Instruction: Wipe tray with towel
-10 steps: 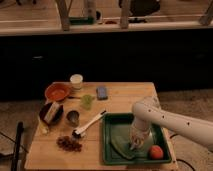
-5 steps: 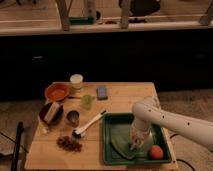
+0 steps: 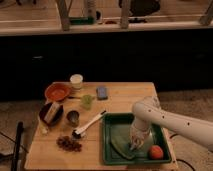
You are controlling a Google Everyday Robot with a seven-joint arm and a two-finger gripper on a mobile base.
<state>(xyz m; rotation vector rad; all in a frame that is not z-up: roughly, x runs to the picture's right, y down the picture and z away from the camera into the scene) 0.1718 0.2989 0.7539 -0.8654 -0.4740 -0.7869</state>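
Observation:
A dark green tray (image 3: 111,145) lies at the front right of the wooden table. A green towel (image 3: 122,145) lies crumpled inside it, toward the front. My gripper (image 3: 134,145) reaches down from the white arm (image 3: 170,120) on the right and presses onto the towel's right part. An orange ball (image 3: 156,152) sits in the tray's front right corner, just right of the gripper.
A white-handled brush (image 3: 89,124) lies left of the tray. Further left are a metal cup (image 3: 73,118), a dark bowl (image 3: 51,113), an orange bowl (image 3: 57,92), a white cup (image 3: 76,81), a green cup (image 3: 87,101), a blue sponge (image 3: 102,92) and brown bits (image 3: 69,143).

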